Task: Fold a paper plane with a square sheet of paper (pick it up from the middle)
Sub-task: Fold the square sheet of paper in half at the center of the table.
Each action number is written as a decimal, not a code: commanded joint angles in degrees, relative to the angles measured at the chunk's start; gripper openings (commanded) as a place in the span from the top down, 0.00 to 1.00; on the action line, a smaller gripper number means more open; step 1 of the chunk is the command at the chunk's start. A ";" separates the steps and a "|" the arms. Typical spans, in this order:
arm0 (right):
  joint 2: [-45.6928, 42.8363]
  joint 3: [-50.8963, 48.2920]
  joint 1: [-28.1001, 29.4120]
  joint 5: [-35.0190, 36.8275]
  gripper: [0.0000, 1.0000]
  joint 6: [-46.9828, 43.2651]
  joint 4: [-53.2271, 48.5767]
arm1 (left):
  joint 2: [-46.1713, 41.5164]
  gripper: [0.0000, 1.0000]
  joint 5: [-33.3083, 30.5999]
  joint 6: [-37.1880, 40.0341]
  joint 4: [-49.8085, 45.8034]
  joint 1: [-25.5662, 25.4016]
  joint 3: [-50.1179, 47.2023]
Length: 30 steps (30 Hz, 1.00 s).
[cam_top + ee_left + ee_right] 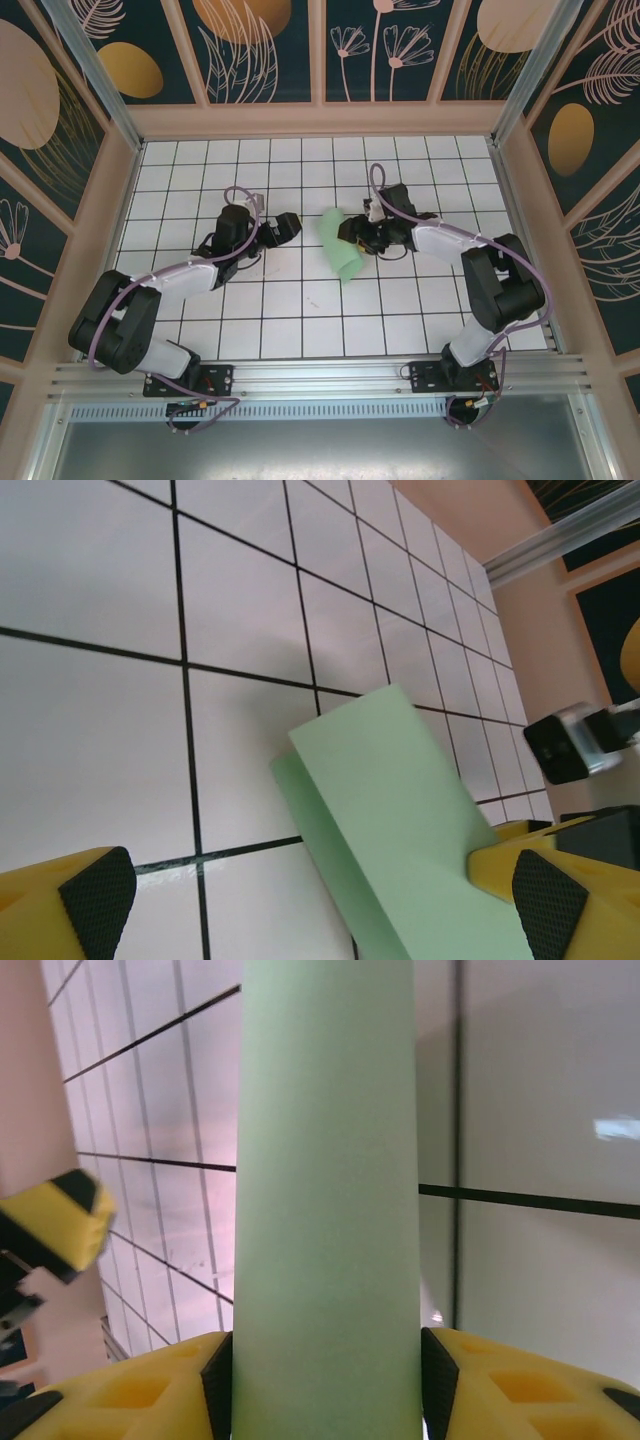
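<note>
We take this for a robotics lab cell: a white surface (300, 320) ruled in a black grid, boxed in by wall panels (250, 50) printed with leaves and flowers, with an aluminium rail (320, 372) at the near edge carrying the bolted left arm (170, 285) and right arm (500, 285).

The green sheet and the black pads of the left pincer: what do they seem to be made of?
The green sheet looks like thin matte paper: curved layers, one loose bend. The black pads look like rubber, given their fine crosshatch grain; hard plastic is possible.
</note>
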 commanded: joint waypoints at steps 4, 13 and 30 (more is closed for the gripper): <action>-2.60 -4.76 -2.62 2.08 0.41 -1.81 1.02 | 1.27 0.02 2.09 -0.01 0.09 -1.31 3.32; -2.58 -5.02 -3.20 6.91 0.34 -7.55 -5.63 | 5.97 0.01 3.64 -0.89 0.50 -4.85 6.57; -1.89 -1.70 -4.27 13.14 0.33 -16.16 -14.47 | 11.64 0.25 -0.01 -6.06 -0.24 -10.45 10.02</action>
